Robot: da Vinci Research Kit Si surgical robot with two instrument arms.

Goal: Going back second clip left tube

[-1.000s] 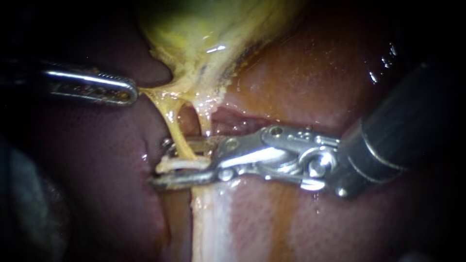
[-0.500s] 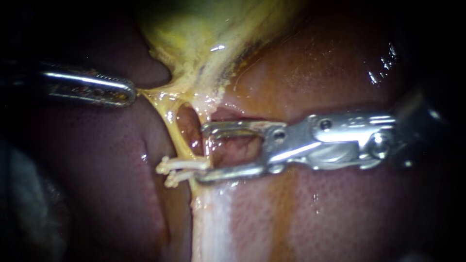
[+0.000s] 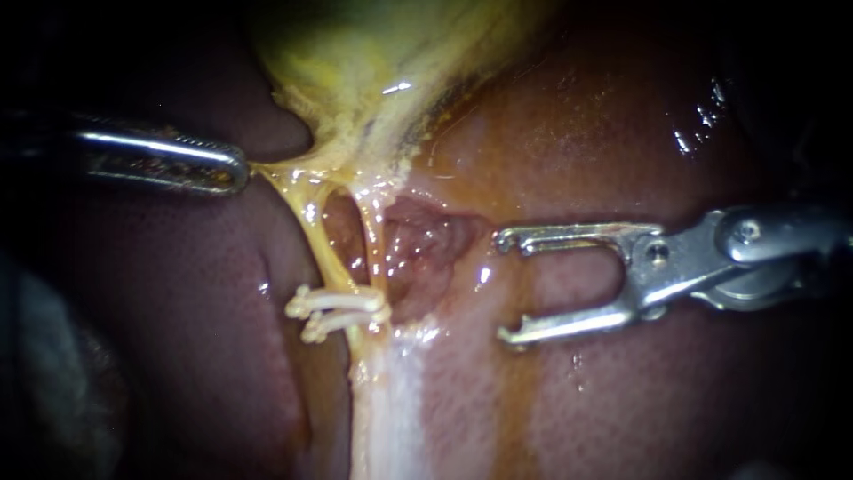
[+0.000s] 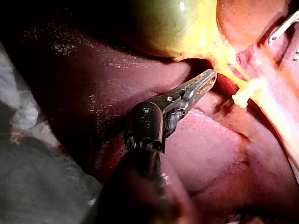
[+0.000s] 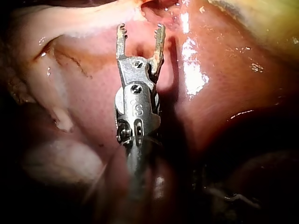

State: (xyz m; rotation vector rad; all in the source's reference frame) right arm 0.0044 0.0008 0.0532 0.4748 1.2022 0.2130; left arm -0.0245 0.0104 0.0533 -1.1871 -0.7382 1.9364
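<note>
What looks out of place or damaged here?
Nothing stands out. Two clips sit side by side across the left tube. The right instrument, jaws open, is clear of them; the left instrument grips tissue.

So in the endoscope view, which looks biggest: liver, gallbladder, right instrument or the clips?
1. liver
2. gallbladder
3. right instrument, though it is nearer the camera and not far off the gallbladder's showing part, so this is unsure
4. clips, clearly smallest
</note>
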